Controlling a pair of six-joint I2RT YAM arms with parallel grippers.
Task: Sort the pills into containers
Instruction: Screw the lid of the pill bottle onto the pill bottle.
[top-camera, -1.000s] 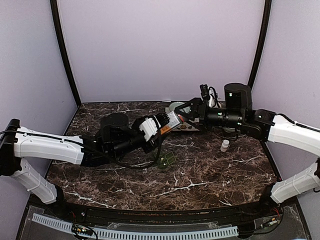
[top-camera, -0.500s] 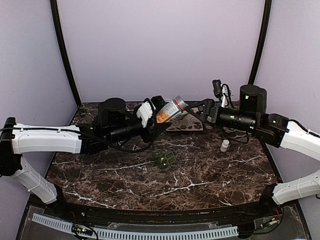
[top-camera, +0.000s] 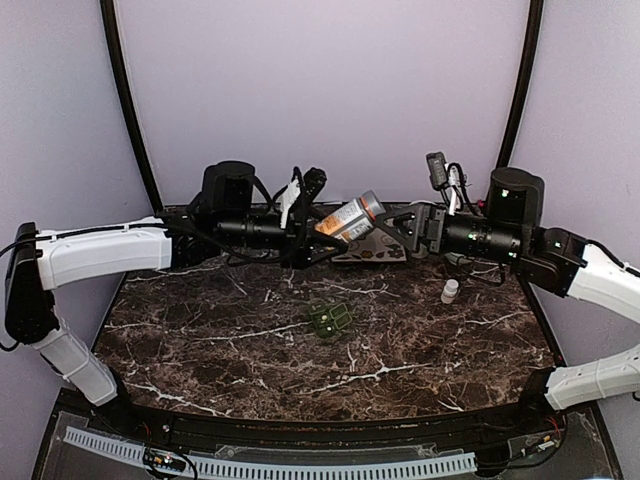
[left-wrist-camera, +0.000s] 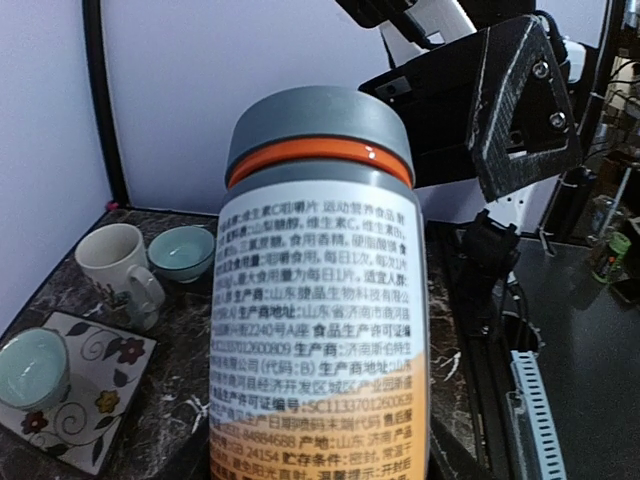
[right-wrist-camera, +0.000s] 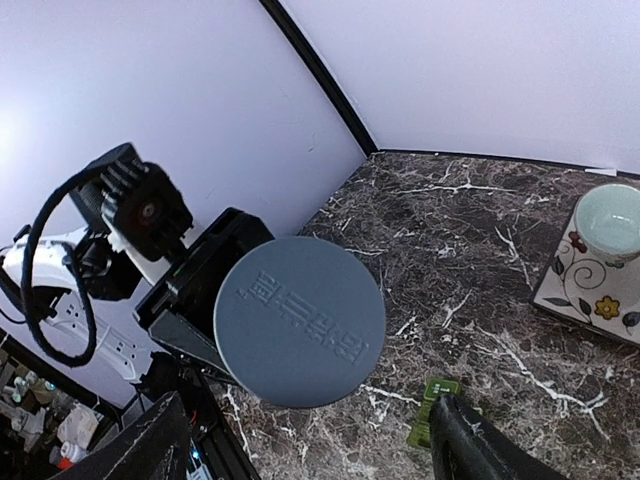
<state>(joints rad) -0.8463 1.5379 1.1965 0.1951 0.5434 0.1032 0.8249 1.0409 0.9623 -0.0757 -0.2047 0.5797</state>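
Pill bottle (top-camera: 348, 218), orange label, grey cap (right-wrist-camera: 300, 320): held aloft, base clamped in left gripper (top-camera: 316, 229). Long axis tilted, cap end up and facing right gripper (top-camera: 398, 228), whose fingers are spread wide, empty, flanking the cap. Dark-green pill organiser (top-camera: 330, 319): on marble table (top-camera: 200, 340) below, between both arms

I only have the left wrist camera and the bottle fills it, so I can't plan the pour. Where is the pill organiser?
Observer: The pill organiser lies on the table, on the near side of the held-up bottle.
Operator: Is the right gripper on the cap?
Observer: No, the right gripper faces the grey cap with its jaws open, not closed on it.
Operator: Anything else loose?
Observer: A small white bottle stands on the table, right of the organiser.
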